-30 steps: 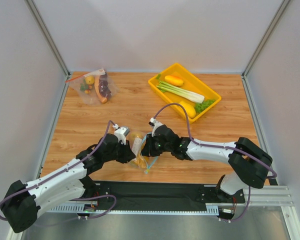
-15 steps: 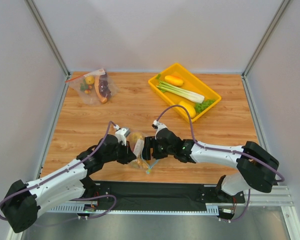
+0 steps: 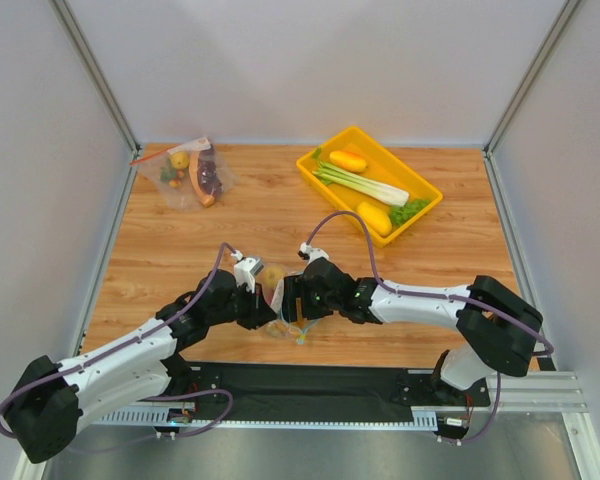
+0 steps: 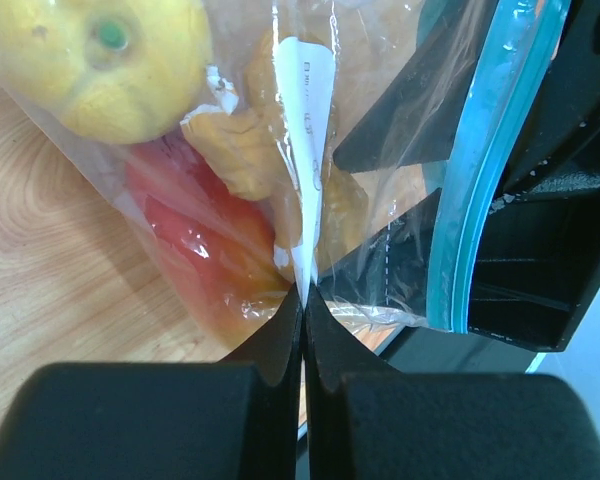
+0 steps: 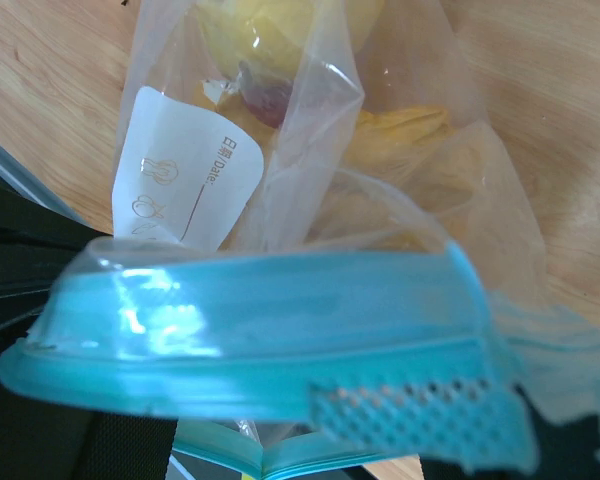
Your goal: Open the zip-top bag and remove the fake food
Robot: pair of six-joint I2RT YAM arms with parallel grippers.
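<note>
two grippers at near edge of table [image 3: 280,215]: left gripper [image 4: 302,292] pinched shut on zip-top bag [image 4: 380,150] film; right gripper [image 3: 292,298] gaping astride the blue strip [image 5: 260,310]. clamp strip squarely, then pull apart.

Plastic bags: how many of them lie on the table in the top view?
2. One bag with a blue zip strip lies near the front edge of the table; one bag with a red strip lies in the far left corner. None seems hidden.
</note>
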